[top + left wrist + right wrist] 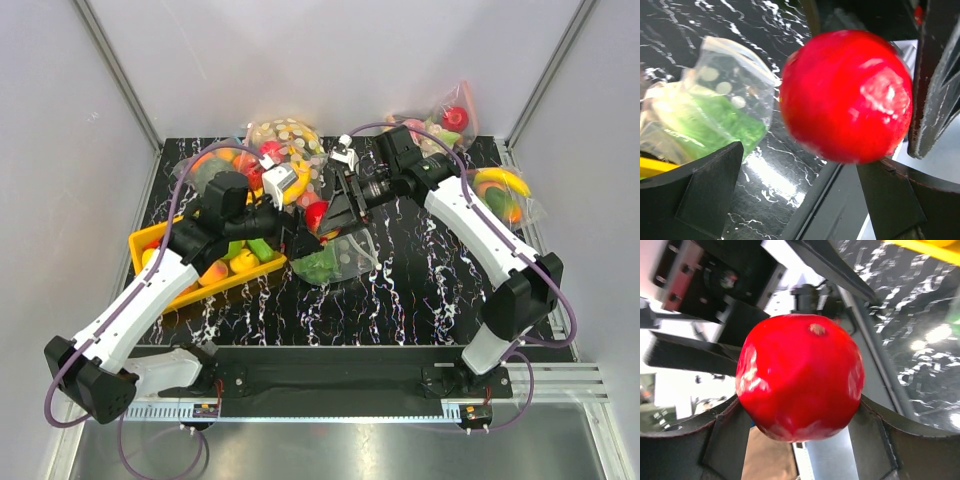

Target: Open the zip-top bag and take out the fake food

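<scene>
Above the table, my right gripper pinches the red fruit between its 2 fingers. My left gripper gapes wide, holding nothing, beside the dotted bag with lettuce inside.

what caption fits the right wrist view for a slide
Right gripper holds a red fruit, black marbled table behind.
</scene>
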{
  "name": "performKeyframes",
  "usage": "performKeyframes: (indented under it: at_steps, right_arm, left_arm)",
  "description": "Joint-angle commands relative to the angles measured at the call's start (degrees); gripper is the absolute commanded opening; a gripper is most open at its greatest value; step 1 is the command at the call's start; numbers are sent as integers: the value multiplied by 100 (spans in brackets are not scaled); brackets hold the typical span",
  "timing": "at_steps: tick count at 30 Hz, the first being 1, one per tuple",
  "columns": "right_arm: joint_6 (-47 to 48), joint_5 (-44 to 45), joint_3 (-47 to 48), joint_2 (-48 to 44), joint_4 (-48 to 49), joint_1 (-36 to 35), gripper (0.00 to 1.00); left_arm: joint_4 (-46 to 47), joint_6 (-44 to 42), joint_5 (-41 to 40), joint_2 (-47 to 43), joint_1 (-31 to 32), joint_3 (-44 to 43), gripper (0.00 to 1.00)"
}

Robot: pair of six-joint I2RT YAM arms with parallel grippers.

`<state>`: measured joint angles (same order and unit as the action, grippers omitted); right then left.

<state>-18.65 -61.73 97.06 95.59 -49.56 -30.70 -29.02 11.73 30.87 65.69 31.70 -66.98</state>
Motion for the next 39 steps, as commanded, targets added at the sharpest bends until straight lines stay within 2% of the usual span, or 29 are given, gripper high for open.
performKeyframes:
  at_steps: [1, 7, 21, 27, 30, 35, 37, 39]
  right_arm:
    - [-402, -664, 165, 30, 552, -50, 40]
    - [-824, -989, -152, 38, 1053, -50, 39]
    - [-710, -1332, -284, 276, 948, -50, 38]
    - [-911, -1543, -468, 249, 1211, -42, 36]
    - [-921, -1535, -503, 241, 1203, -50, 36]
    - [-1035, -1578, -442, 258, 1308, -50, 36]
    - [-1122, -1596, -442, 267, 1361, -42, 36]
    - [-1175, -1657, -468, 285, 1457, -50, 36]
  left_arm:
    - [397, -91, 498, -109, 178, -131, 99]
    - [397, -83, 595, -48, 266, -315, 99]
    - [238, -214, 244, -109, 301, -632, 99]
    - [282, -311, -54, -109, 301, -711, 99]
    - [572, -215, 6, -83, 319, -685, 99]
    - [537, -232, 68, 66, 407, -694, 99]
    - [563, -223, 68, 58, 424, -659, 97]
    - [555, -241, 68, 75, 442, -658, 86]
